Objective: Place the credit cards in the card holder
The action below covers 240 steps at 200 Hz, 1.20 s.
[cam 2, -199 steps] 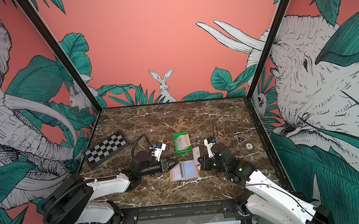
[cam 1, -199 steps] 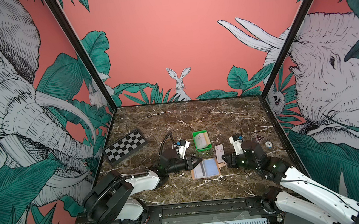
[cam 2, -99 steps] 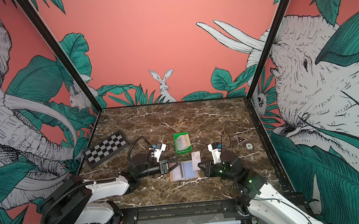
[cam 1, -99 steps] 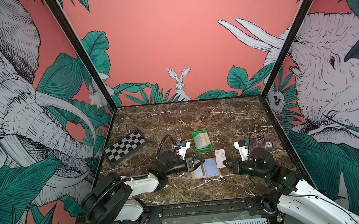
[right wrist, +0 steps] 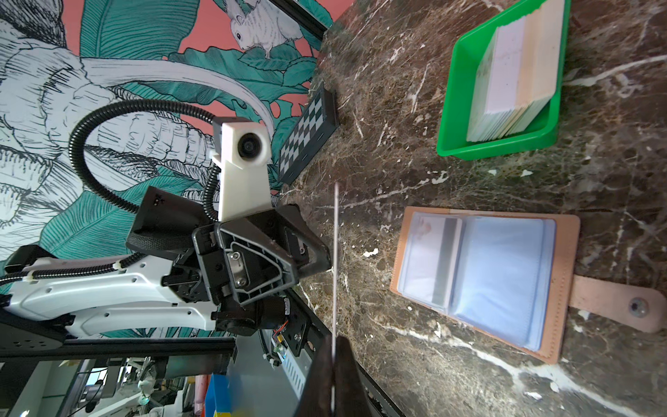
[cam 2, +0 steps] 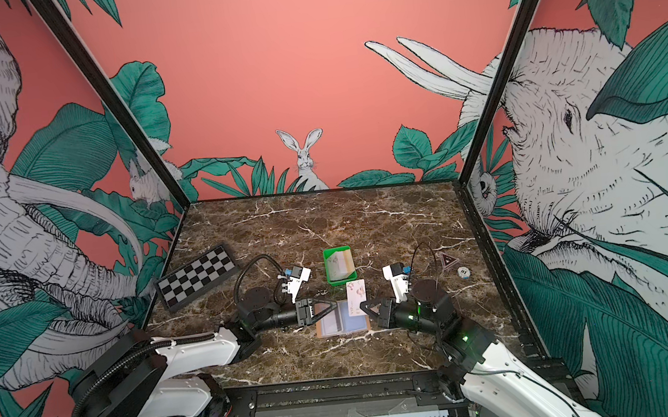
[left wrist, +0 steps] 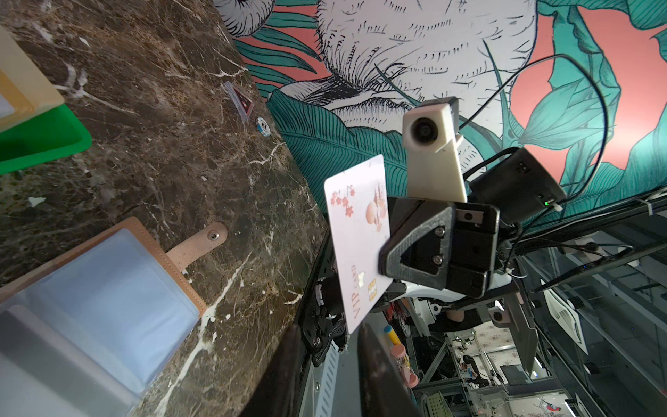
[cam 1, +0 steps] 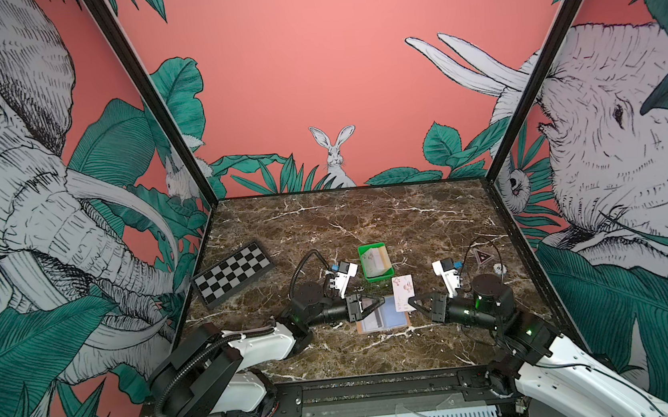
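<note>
**Card-filing task, early stage.** Lower centre of both top views: the card holder (cam 1: 391,321) lies open and flat on the counter (cam 1: 346,225). Its clear bluish sleeves face up, and its snap strap (right wrist: 613,303) is unfastened and stretched out to one side. One stored card (right wrist: 429,263), dark stripe showing, already sits inside a sleeve in the holder's left half; the neighbouring sleeve looks empty. Just above the holder in the frame, the left tool (cam 1: 381,300) hovers over that left half, its jaws slightly spread with nothing between them. Facing it from the right, the right tool (cam 1: 411,303) is pressed together on one edge of a VIP card (cam 1: 403,290). This card stands upright in the air above the holder's right edge, clear of the sleeves. In the right wrist view the left tool's tip is just beside the card's face, though contact cannot be confirmed. Farther back, at the centre of the frame, a green tray (cam 1: 380,277) carries the leaning stack of credit cards (cam 1: 376,260) not yet moved. Beyond lie a chessboard (cam 1: 233,272) at mid-left and a poker chip (cam 1: 498,269) at mid-right, neither part of the task. Judged progress: one card filed, one in hand awaiting insertion, the bulk of the stack left.
</note>
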Each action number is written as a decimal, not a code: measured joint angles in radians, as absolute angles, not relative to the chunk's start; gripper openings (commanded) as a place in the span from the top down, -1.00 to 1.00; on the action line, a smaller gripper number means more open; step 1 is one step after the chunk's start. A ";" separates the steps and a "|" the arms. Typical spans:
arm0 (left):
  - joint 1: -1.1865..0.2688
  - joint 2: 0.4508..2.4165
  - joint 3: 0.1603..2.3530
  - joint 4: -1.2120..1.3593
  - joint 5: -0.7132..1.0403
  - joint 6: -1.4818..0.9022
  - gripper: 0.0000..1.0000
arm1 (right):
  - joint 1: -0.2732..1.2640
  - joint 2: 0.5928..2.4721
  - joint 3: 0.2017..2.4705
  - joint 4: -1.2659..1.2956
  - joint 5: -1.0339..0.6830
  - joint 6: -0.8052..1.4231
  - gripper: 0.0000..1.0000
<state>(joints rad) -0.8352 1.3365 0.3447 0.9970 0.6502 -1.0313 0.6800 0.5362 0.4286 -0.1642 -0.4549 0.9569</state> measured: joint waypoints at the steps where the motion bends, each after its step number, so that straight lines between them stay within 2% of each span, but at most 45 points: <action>1: -0.835 1.336 0.345 0.999 0.651 -1.032 0.41 | 0.680 0.536 0.429 -0.163 -0.455 0.957 1.00; 115: -0.844 1.427 0.353 1.143 0.695 -1.116 0.46 | 0.680 0.579 0.376 0.012 -0.550 1.038 1.00; 168: -0.852 1.432 0.366 1.180 0.706 -1.134 0.59 | 0.680 0.607 0.362 0.058 -0.565 1.048 1.00; 240: -0.852 1.439 0.372 1.185 0.709 -1.153 0.93 | 0.680 0.617 0.361 0.051 -0.553 1.039 1.00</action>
<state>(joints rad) -0.8520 1.4387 0.3721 1.1851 0.7090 -1.1526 0.6800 0.6167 0.3611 0.0509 -0.5529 1.0393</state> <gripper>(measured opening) 0.059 0.051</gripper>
